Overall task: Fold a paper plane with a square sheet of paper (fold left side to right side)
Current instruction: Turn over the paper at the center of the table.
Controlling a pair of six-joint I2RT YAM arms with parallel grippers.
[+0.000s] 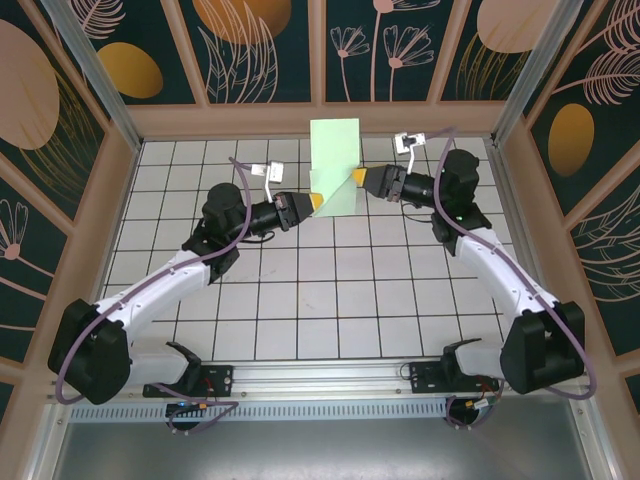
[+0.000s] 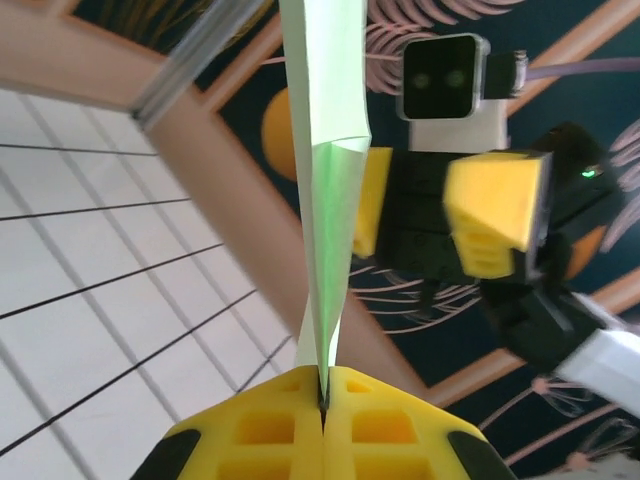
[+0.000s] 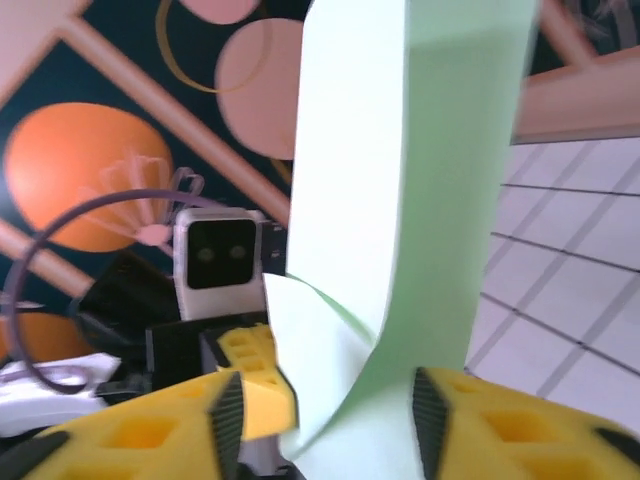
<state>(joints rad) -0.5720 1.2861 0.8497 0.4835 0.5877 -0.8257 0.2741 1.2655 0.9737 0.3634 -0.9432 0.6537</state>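
The square sheet of paper (image 1: 335, 145) is pale green and stands lifted and curled at the back middle of the table, one flap bent over. My left gripper (image 1: 316, 203) is shut on its lower left edge; in the left wrist view the sheet (image 2: 330, 200) rises edge-on from the closed jaws of that gripper (image 2: 325, 388). My right gripper (image 1: 358, 178) is at the sheet's right side. Its jaws stand open in the right wrist view (image 3: 320, 410), with the curled sheet (image 3: 400, 200) between them, and it faces me in the left wrist view (image 2: 432, 210). The paper plane is not finished yet.
The white grid table (image 1: 300, 290) lies below both arms. A wooden rail (image 1: 320, 118) and patterned dark panels close the back just behind the sheet, and wooden rails run along both sides. The left gripper's yellow finger (image 3: 255, 375) sits close below the flap.
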